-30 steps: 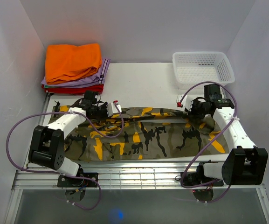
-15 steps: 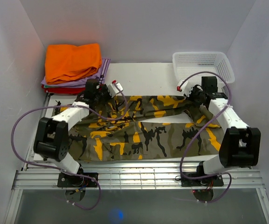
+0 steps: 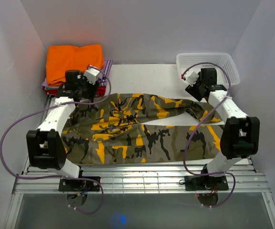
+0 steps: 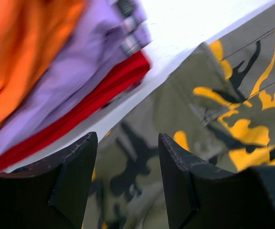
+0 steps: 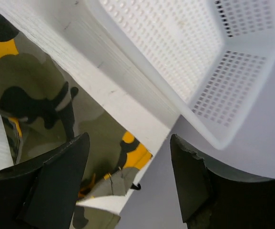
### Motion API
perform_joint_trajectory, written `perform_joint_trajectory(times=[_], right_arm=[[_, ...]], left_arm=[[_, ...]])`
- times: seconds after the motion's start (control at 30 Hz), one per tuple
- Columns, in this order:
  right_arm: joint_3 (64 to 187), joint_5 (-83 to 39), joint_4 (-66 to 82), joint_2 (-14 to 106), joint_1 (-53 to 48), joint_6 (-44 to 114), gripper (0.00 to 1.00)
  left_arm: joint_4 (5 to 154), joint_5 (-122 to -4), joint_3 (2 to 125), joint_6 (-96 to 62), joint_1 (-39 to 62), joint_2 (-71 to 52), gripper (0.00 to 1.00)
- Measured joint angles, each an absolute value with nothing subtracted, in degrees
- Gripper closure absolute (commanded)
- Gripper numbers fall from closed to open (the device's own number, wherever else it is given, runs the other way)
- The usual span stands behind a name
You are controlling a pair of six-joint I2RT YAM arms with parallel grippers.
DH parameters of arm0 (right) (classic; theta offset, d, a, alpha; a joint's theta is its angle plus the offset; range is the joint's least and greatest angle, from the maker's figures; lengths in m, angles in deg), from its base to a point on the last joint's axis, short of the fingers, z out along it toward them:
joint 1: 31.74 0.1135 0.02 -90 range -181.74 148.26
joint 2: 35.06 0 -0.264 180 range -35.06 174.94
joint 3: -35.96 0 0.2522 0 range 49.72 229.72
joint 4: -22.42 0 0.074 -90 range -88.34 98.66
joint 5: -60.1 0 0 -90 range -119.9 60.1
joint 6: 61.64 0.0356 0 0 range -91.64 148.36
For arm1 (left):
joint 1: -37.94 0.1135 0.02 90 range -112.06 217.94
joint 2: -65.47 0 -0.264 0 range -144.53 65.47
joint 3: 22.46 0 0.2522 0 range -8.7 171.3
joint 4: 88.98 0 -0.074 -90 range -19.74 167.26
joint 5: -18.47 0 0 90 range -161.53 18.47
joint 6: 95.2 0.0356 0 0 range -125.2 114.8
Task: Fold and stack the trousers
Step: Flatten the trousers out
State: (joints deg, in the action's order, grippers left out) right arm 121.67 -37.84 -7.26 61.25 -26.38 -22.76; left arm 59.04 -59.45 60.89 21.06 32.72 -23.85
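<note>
Overhead, the basket sits at the table's far right corner; the trousers lie spread across the middle, a folded pile far left. Left wrist: the left gripper is part open, holding nothing, above trouser cloth beside the pile. Right wrist: the right gripper, wide and unladen, hangs over a trouser edge by the basket.

I get the top external view from high behind the arm bases. It looks down and forward and takes in the whole table from a distance. The left wrist view looks past the left gripper, close on the far-left corner. The right wrist view looks past the right gripper, close on the far-right corner. Top and left wrist views share the folded clothes and the trousers. Top and right wrist views share the basket and the trousers.
</note>
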Motion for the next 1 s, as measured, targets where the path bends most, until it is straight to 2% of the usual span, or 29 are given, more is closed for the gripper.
perform_joint_trajectory(times=[0.2,0.43,0.7,0.87,1.0], right_arm=[[121.86,-36.09,-14.06,50.76,-30.25,-24.48,0.38],[119.2,-35.18,-18.78,56.64,-38.73,-25.42,0.48],[118.06,-35.68,-19.48,65.54,-45.22,-26.86,0.62],[114.41,-36.66,-20.0,67.68,-49.33,-31.91,0.76],[114.61,-37.23,-20.35,67.66,-53.66,-35.48,0.74]], left_arm=[[50.6,-56.26,52.67,21.87,41.82,-13.12,0.38],[41.73,-54.78,42.0,23.75,46.69,-21.05,0.39],[38.65,-51.76,47.23,24.1,53.84,-29.44,0.44],[37.91,-51.21,49.87,25.89,59.89,-31.7,0.44],[37.4,-51.45,49.89,28.27,62.16,-31.57,0.44]])
